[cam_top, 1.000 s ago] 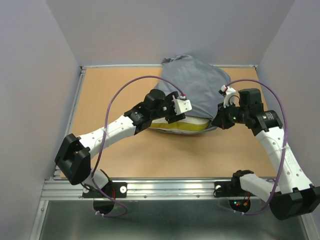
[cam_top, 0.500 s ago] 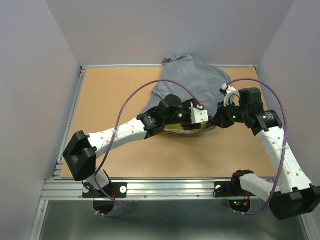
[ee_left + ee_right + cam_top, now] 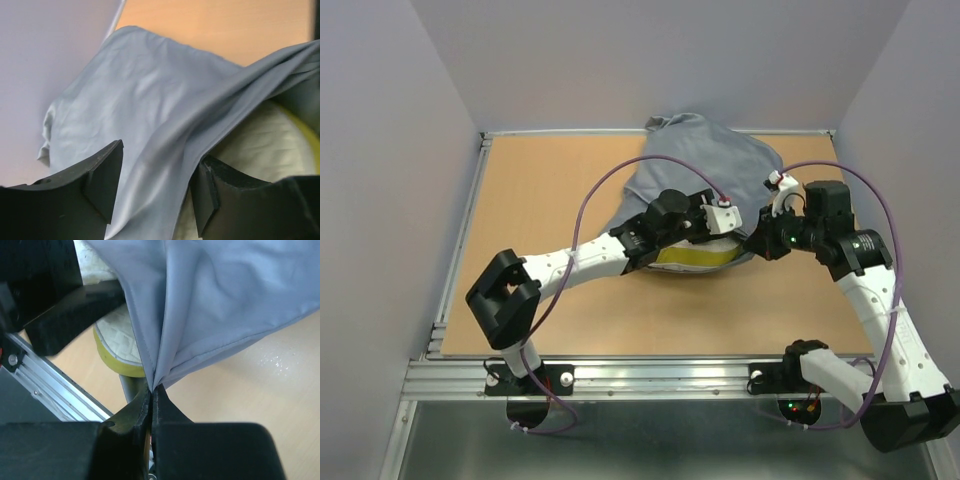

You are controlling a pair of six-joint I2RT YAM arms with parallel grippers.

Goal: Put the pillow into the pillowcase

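The left fingers (image 3: 102, 182) stand apart astride a fold of the grey pillowcase (image 3: 705, 165), pinching nothing. The pillow (image 3: 695, 255) lies mid-worktop (image 3: 550, 180), mostly inside the case (its yellow edge shows at the mouth). The right fingers (image 3: 167, 412) are clenched on the pillowcase's rim. If the left fingers close on cloth and cushion together, a tug could drag the pillow back out.
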